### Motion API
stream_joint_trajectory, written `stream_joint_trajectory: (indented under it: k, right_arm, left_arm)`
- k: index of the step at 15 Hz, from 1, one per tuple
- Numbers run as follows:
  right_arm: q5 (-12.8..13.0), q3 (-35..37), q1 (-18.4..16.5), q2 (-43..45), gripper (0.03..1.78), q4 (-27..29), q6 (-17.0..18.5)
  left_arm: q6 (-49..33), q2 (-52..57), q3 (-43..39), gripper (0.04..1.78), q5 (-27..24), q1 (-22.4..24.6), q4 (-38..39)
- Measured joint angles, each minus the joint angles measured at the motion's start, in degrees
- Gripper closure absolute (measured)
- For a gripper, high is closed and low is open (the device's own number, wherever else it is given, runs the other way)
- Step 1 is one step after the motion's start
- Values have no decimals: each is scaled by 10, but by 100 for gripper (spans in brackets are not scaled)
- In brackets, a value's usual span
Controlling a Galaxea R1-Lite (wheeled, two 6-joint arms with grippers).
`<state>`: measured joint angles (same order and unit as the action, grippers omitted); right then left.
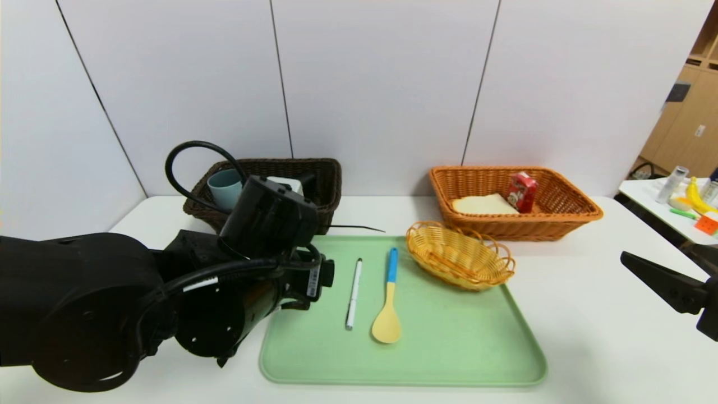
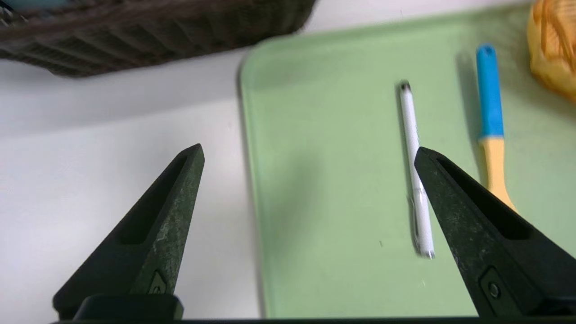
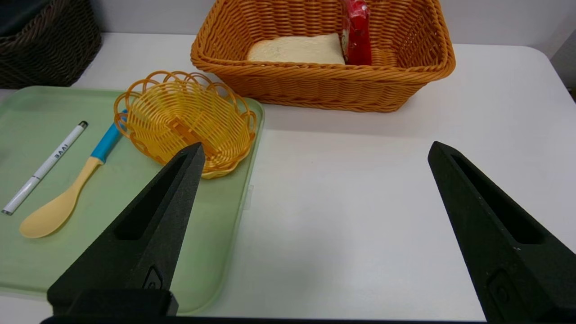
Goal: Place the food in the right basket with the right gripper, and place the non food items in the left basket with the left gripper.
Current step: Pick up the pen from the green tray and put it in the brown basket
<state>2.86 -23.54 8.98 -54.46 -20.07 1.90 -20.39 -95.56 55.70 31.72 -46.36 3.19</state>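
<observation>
A slice of bread (image 1: 483, 204) and a red drink carton (image 1: 521, 192) lie in the orange-tan right basket (image 1: 561, 224). A grey-blue cup (image 1: 224, 188) stands in the dark brown left basket (image 1: 331, 185). The white pen (image 1: 353, 293) and the yellow spoon with a blue handle (image 1: 388, 303) lie side by side on the green tray (image 1: 449, 348). My left gripper (image 2: 309, 150) hangs open over the tray's left edge, with the pen (image 2: 411, 148) beside one fingertip and nothing held. My right gripper (image 3: 316, 146) stands open over bare table to the right of the tray.
A small oval yellow wicker basket (image 1: 460, 255) sits on the tray's far right corner, close to the spoon's handle. My left arm (image 1: 269, 224) hides part of the brown basket. A side table (image 1: 690, 207) with small items stands at the far right.
</observation>
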Motion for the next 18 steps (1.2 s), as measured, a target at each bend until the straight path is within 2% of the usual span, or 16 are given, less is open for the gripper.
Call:
stream_joint_trajectory:
  k: [3,10,14,18]
  right_arm:
    - [0,2,0,4,10,5,-1]
    - [-1,13,0,14,10,5,-1]
    - [-1,15,-3,17,10,5,-1]
    - [-1,16,-4,17,10,6,-1]
  left_arm:
    - [0,-10,25,15,-7,-20,-88]
    - [-4,-49,229,13,-106,-25,-331]
    - [-63,-95,302,13,-131,-29,-383]
    - [-76,-139,322,13,-132,-30,-389]
